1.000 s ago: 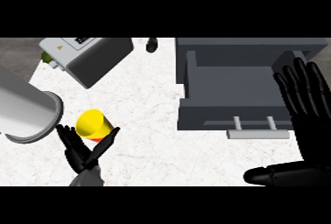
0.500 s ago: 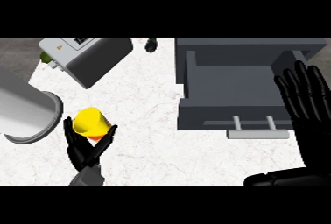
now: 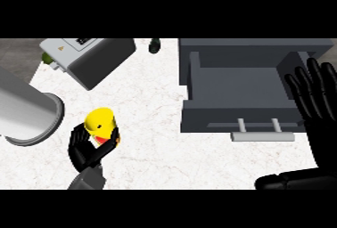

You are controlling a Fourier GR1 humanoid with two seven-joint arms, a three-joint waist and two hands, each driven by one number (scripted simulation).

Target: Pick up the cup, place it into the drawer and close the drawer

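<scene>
Left hand (image 3: 89, 149) grasps the yellow cup (image 3: 100, 121) — fingers curled round it. Right hand (image 3: 319, 95) released, fingers straight, beside the open drawer (image 3: 237, 91).

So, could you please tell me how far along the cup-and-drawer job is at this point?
Done: the left hand has its fingers curled round the yellow cup at the left of the counter. In hand: getting the cup over to the drawer, which stands open. Left: placing it inside and closing the drawer. The right hand rests open beside the drawer.
</scene>
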